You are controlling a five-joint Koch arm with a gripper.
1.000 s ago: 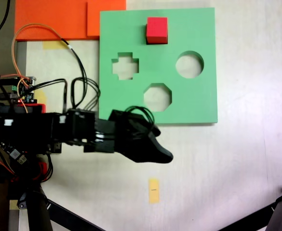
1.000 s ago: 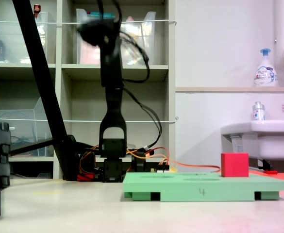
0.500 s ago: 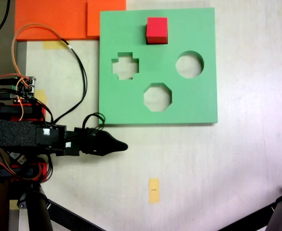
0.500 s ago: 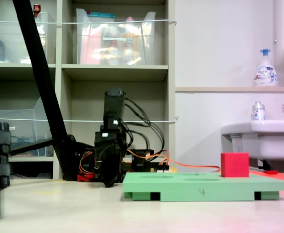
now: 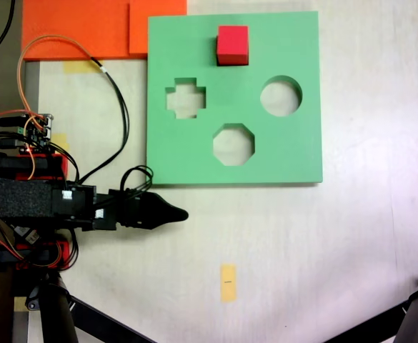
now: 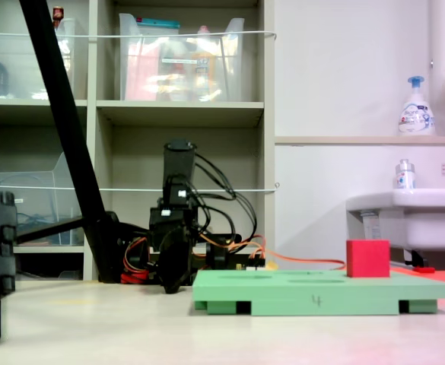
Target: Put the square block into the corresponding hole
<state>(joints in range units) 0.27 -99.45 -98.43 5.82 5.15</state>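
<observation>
The square block (image 5: 232,44) is a red cube standing on the green board (image 5: 294,150) near its top edge in the first exterior view. In the second exterior view the square block (image 6: 367,258) rises above the green board (image 6: 313,293) at its right end. No square hole shows; the cube covers what lies under it. My gripper (image 5: 174,213) rests low on the table, below the board's lower left corner and well away from the cube. Its jaws meet in one dark point with nothing between them. The second exterior view shows the gripper (image 6: 173,268) left of the board.
The board has a cross cutout (image 5: 186,100), a round cutout (image 5: 281,96) and an octagonal cutout (image 5: 233,143). Orange foam sheets (image 5: 80,28) lie at the top left. A yellow tape mark (image 5: 227,283) is on the table. Black stand legs (image 5: 87,318) cross the bottom corners.
One second ago the arm was raised with the gripper near the board's lower edge. It has folded down and drawn back to the first exterior view's left. The cube has not moved.
</observation>
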